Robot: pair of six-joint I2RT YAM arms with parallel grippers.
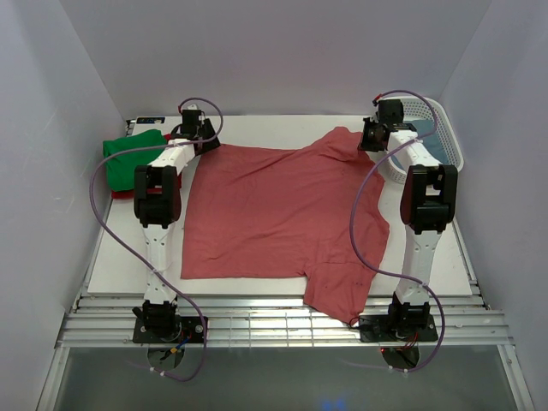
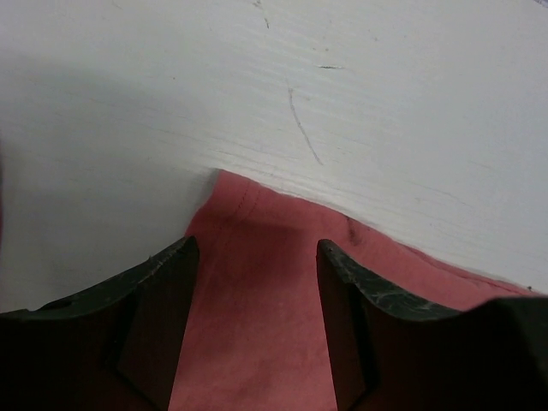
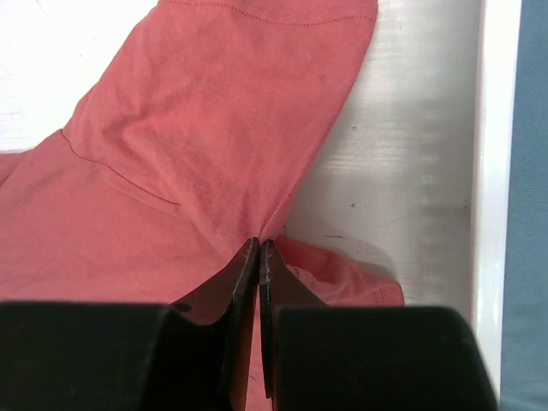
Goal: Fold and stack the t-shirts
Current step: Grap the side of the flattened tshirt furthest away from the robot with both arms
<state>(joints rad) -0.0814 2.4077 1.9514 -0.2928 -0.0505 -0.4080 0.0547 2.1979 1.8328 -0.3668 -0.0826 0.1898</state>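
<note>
Pinkish-red t-shirt [image 1: 274,214] lies spread flat across the middle of the tabletop [image 1: 120,265]. One sleeve hangs past the near edge toward the right corner.

My left jaws stand apart over the shirt's far-left corner, one finger on each side of the cloth. I cannot tell whether they touch the cloth.

My right jaws are pressed together on a pinched fold of the same shirt by its far-right sleeve. The cloth rises in a ridge to the fingertips.

Green t-shirt [image 1: 128,158] sits bunched at the far-left corner, with a dark red t-shirt [image 1: 120,194] showing under its near side.

White lattice basket [image 1: 432,116] stands at the far-right corner, with grey-blue t-shirt [image 1: 438,147] cloth inside it.
</note>
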